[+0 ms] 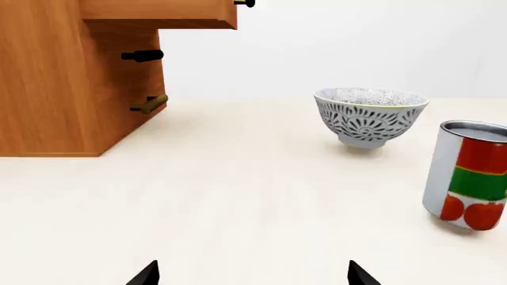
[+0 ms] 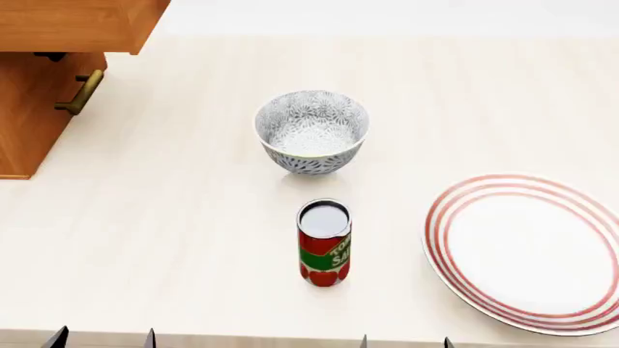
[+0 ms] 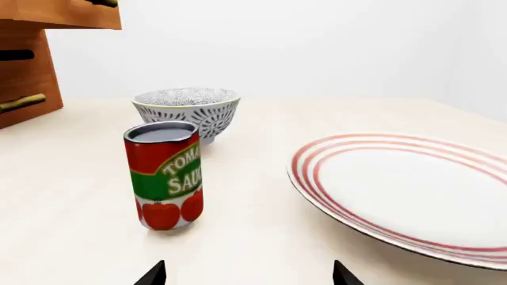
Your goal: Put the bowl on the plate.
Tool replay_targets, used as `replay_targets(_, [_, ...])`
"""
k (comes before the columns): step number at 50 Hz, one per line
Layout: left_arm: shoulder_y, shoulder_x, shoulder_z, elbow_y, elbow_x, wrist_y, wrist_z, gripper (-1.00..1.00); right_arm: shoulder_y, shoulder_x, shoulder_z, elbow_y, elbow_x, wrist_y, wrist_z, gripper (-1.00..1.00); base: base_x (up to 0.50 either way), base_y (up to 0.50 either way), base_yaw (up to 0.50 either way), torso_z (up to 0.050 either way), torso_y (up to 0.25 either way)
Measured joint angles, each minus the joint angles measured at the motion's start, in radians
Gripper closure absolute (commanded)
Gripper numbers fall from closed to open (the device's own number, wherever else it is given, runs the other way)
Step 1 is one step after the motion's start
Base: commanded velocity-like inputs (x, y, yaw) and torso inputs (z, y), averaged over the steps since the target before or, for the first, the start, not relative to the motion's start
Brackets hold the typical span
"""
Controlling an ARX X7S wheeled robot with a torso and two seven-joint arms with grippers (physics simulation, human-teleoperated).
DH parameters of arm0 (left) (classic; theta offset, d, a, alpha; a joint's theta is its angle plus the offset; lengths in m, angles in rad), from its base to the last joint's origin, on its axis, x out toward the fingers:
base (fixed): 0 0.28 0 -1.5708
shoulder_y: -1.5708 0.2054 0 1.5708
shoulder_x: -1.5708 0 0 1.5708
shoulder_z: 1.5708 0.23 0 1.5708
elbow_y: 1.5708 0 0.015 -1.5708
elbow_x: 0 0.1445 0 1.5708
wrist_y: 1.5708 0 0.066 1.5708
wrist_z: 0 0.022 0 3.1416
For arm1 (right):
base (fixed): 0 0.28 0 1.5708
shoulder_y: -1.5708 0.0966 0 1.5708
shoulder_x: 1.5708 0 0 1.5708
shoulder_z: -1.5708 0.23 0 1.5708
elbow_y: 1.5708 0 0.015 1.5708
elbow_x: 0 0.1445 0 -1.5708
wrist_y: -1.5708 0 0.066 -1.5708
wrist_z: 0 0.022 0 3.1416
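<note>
Head view shows the pale table (image 2: 174, 217) with a wooden drawer cabinet (image 2: 39, 87) at its far left corner. On the right, near the front edge, the red-ringed plate (image 2: 527, 250) lies bare. The grey floral bowl (image 2: 312, 130) stands upright mid-table, well apart from the plate, and the tomato sauce can (image 2: 324, 243) stands just in front of it, between the bowl and the front edge.

Both sets of jaws are spread wide and hold nothing: the left gripper (image 1: 253, 274) and right gripper (image 3: 249, 274) sit low at the front edge. Nothing has been grasped yet. A sound approach would reach the bowl's rim from above or from the side, skirting the can, pinching one wall, then lifting clear before crossing to the plate's middle.
</note>
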Motion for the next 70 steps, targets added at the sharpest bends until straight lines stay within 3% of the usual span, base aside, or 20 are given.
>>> replay_targets(26, [-0.021, -0.062, 0.077, -0.024, -0.004, 0.021, -0.05, -1.0, 0.019, 0.077, -0.033, -0.1, 0.068, 0.128, 0.031, -1.0, 0.0, 0.0, 0.0, 0.0, 0.0])
replay_targets(70, [-0.08, -0.118, 0.078, 0.006, -0.069, -0.004, -0.14, -1.0, 0.058, 0.184, 0.032, -0.307, 0.156, 0.347, 0.098, -1.0, 0.0, 0.0, 0.0, 0.0, 0.0])
